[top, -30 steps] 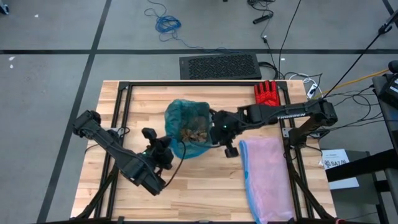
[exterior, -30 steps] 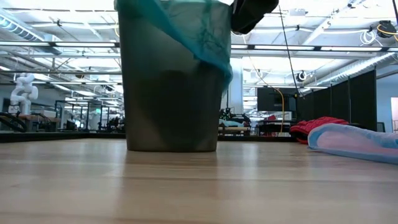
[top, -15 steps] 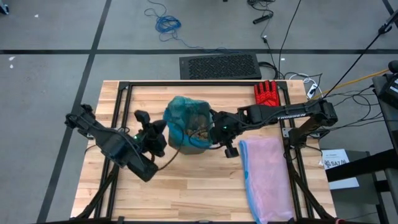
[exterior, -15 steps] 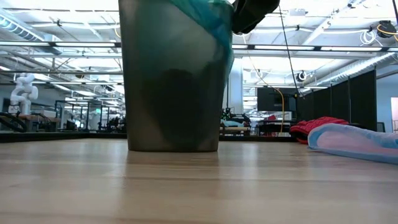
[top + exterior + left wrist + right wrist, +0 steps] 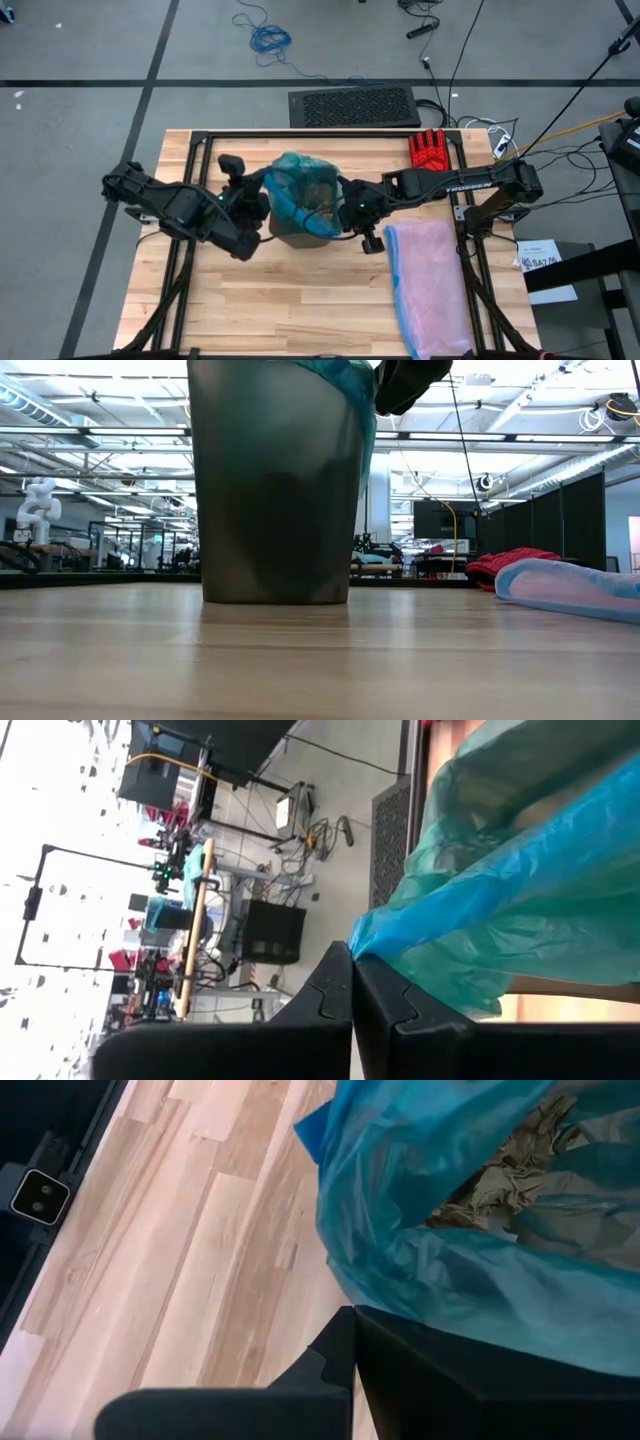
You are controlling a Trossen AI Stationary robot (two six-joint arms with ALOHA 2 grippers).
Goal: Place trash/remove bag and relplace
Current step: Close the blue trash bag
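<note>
Over the last second we see the left hand (image 5: pixel 262 205) swing in from the front of the table (image 5: pixel 330 300) to the left rim of the bin (image 5: pixel 270 490), and the bag (image 5: pixel 300 190), which drooped down the bin's side, is now gathered up over the rim. In the left wrist view its fingers (image 5: pixel 352 1010) meet with a corner of the teal film running in between them, so we read the left hand as clamped on the bag. The right hand (image 5: pixel 352 210) has stayed at the opposite rim; its wrist view shows the fingers pressed together with the bag's edge (image 5: pixel 440 1260) lying right against them, and we judge it pinched on the bag too, though the bite itself is hidden.

The trash (image 5: pixel 318 205), brown paper wads, lies inside the bag, which sits in the bin on the table's middle. With both edges held, we judge the hands can soon let go. The pink bag (image 5: pixel 428 285) waits flat on the right, the red glove (image 5: pixel 428 150) beyond it.
</note>
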